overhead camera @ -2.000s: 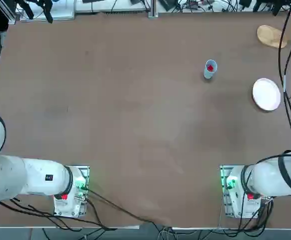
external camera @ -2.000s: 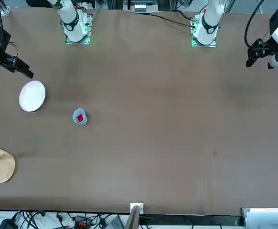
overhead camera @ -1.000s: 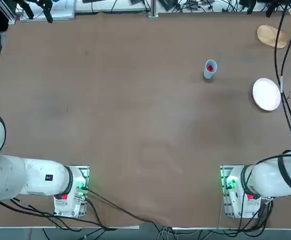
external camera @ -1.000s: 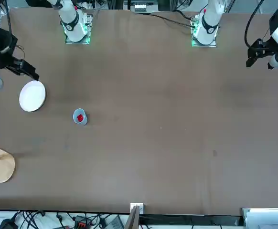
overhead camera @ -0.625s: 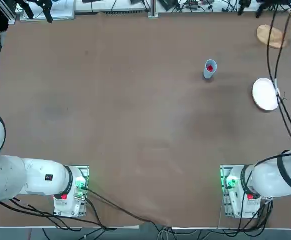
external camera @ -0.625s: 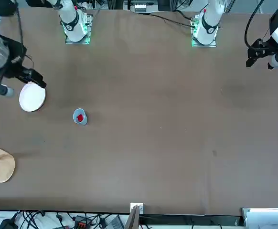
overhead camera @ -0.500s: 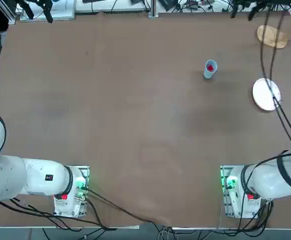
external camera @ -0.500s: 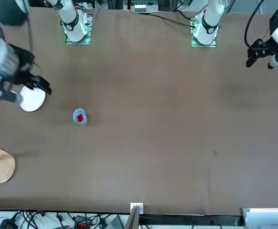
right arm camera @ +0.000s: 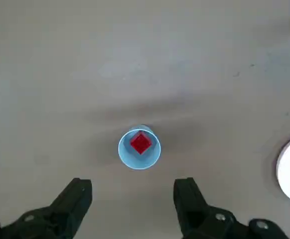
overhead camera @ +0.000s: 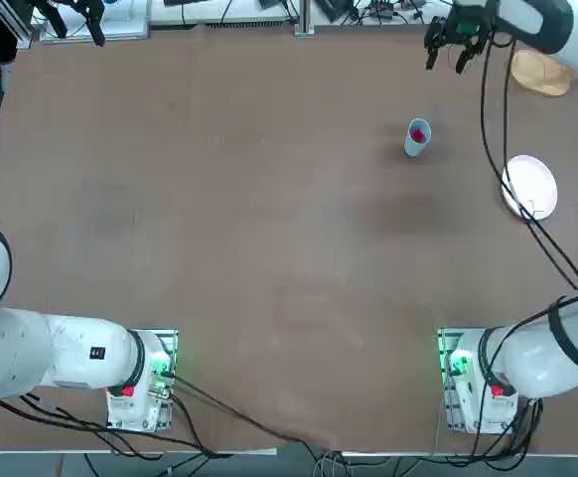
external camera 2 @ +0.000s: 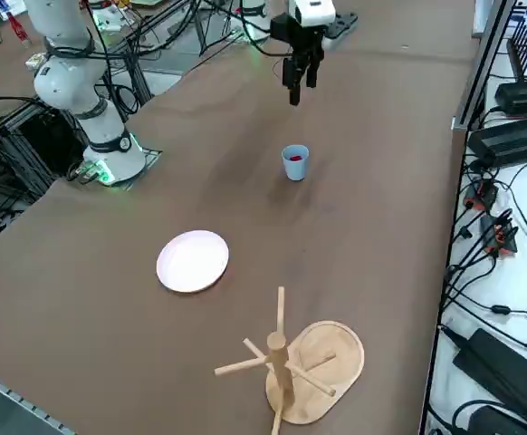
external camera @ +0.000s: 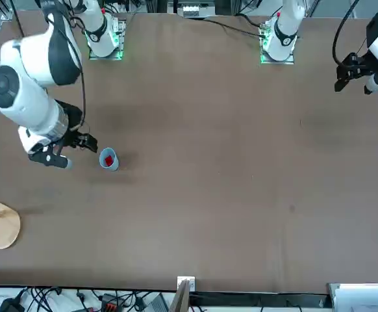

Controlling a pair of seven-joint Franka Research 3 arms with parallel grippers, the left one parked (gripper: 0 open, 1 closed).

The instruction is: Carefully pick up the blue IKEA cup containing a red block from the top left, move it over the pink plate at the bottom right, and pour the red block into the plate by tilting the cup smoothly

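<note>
The blue IKEA cup (right arm camera: 139,148) stands upright with the red block (right arm camera: 140,143) inside; no lettering is legible. The pink plate (external camera 2: 193,261) lies bare. My right gripper (right arm camera: 133,193) hangs above the cup, fingers spread wide, holding nothing.

We see the blue IKEA cup (overhead camera: 417,138) standing upright on the worktop, the red block (right arm camera: 140,142) lying inside it. The pink plate (overhead camera: 529,186), round and very pale, lies flat well apart from it.
</note>
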